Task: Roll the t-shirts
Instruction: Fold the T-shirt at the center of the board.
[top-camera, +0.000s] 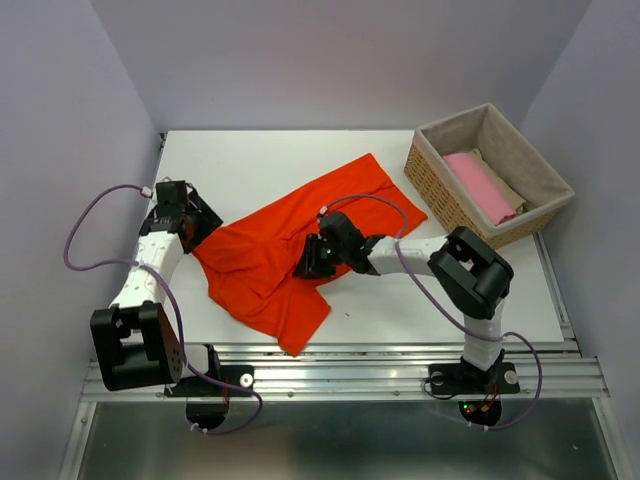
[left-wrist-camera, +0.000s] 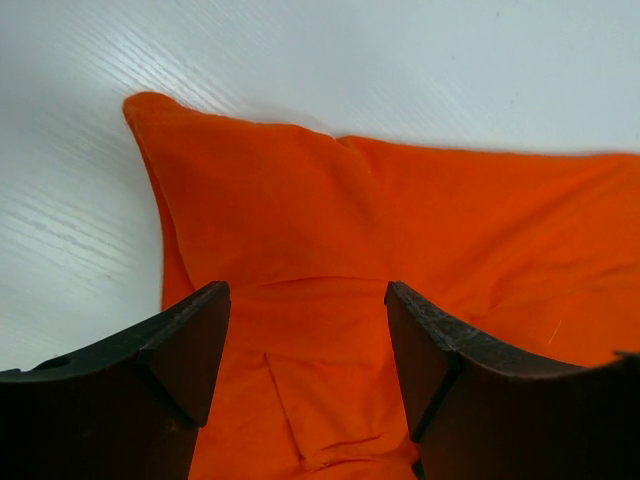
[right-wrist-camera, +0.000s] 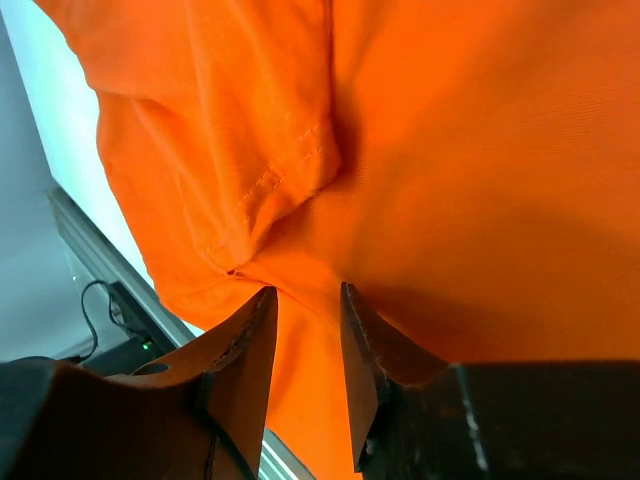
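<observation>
Left tool (left-wrist-camera: 305, 300) gapes wide over the edge of the orange-red t-shirt (top-camera: 290, 250). My right tool (right-wrist-camera: 302, 300) is narrow at a fold, though I cannot tell if it grips. Shirt lies crumpled mid-worktop (top-camera: 260, 170), apparently unrolled. A pink t-shirt (top-camera: 480, 185) sits in the basket (top-camera: 430, 175).

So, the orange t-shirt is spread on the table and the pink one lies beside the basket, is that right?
Not quite. The orange t-shirt is spread on the table, but the pink t-shirt lies inside the basket, not beside it, as the top external view shows.
</observation>
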